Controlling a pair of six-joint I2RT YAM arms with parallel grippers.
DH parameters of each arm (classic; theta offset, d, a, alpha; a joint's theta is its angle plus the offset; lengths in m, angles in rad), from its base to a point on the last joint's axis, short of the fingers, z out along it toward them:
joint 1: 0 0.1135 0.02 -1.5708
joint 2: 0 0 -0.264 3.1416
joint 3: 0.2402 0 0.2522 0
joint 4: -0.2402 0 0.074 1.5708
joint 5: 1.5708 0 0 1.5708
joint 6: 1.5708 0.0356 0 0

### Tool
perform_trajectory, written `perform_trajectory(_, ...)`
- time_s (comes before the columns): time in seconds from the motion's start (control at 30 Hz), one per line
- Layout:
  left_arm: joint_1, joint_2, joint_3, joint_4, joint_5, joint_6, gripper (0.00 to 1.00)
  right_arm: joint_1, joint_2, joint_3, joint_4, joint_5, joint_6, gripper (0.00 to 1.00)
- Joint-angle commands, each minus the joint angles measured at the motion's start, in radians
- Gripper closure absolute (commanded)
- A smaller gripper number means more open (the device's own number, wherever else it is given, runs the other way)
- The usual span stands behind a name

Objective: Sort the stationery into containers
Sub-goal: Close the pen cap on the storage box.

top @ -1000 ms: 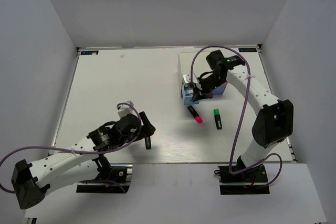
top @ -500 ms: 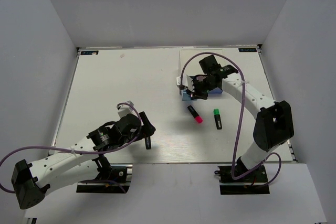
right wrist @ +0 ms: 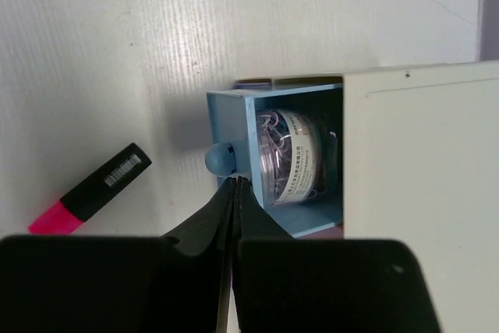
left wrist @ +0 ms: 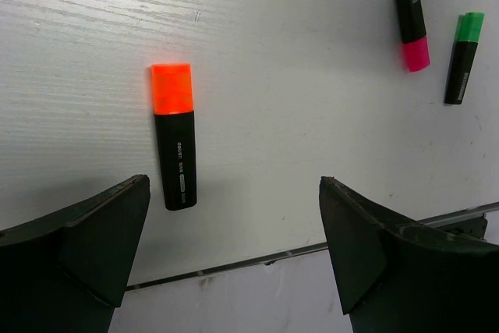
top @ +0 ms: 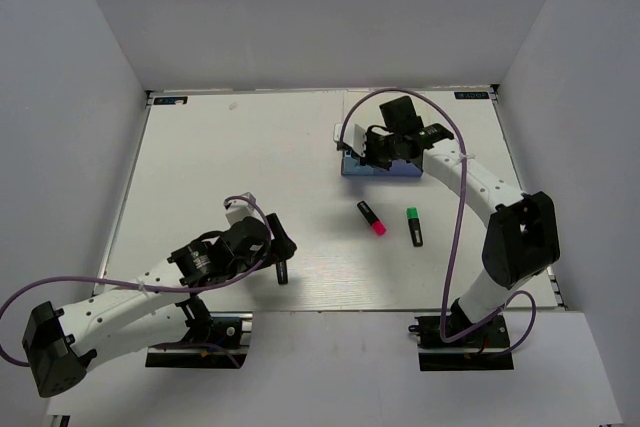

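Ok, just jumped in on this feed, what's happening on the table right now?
The right gripper, shut, has its tips right by the round knob of the blue drawer, which stands pulled out of the white-topped cabinet with a clear tub of paper clips inside. The left gripper hangs wide open over the orange-capped marker, not touching it. The pink-capped marker and green-capped marker lie loose on the table, so no marker is sorted yet.

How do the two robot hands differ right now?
The left gripper has its jaws wide open; the right gripper has them shut. The left hangs above the orange marker; the right points at the knob of the open blue drawer. Both hold nothing.
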Motion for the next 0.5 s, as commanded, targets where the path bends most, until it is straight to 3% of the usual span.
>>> perform_trajectory(0.0, 0.002, -0.003, 0.01, 0.008, 0.002, -0.002, 0.01, 0.002, 0.019, 0.03, 0.093, 0.049, 0.05, 1.0)
perform_trajectory(0.47, 0.002, -0.003, 0.01, 0.008, 0.011, -0.002, 0.01, 0.011, 0.08, 0.056, 0.222, 0.212, 0.097, 1.0)
